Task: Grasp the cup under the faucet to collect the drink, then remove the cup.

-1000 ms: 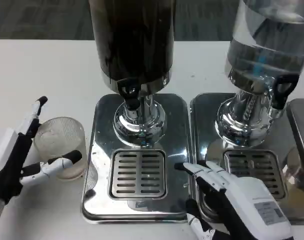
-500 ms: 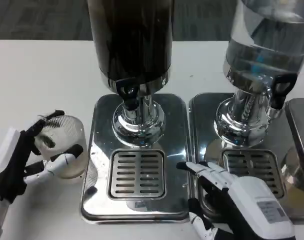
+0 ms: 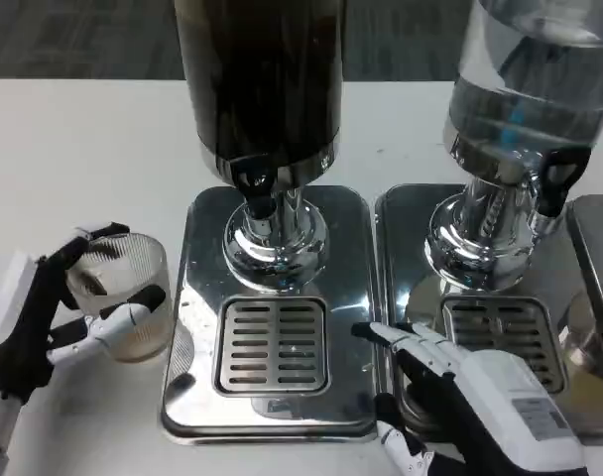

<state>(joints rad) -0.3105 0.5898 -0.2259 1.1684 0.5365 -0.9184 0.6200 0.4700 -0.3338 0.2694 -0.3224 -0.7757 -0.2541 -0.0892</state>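
The cup (image 3: pixel 120 297) is a clear ribbed tumbler standing upright on the table (image 3: pixel 73 149) at the lower left of the frame, just beside the left edge of the dark dispenser's tray (image 3: pixel 197 297). It is not yet under the faucet (image 3: pixel 257 188), which sits at upper centre above the grate (image 3: pixel 272 345). It looks like glass or hard plastic: stiff, light while empty, and probably slick, though the ribs should give the fingers some bite. Once filled it will be heavier and will spill if tipped, so it wants to stay upright. The best hold is around the mid-wall, thumb on one side and fingers opposite, clear of the rim.

The left hand (image 3: pixel 39 317) comes in from the lower left edge, palm turned toward the cup. One dark-tipped finger (image 3: pixel 108 233) curls over the far side by the rim, and another (image 3: pixel 133 309) lies across the near wall. The hand wraps the cup and seems to be gripping it, though how firmly cannot be judged.

The right hand (image 3: pixel 460 382) lies at lower right, its white back up, over the front of the second tray (image 3: pixel 401 213) below the clear dispenser (image 3: pixel 530 89). Its fingers are spread, pointing toward the upper left, and it holds nothing.
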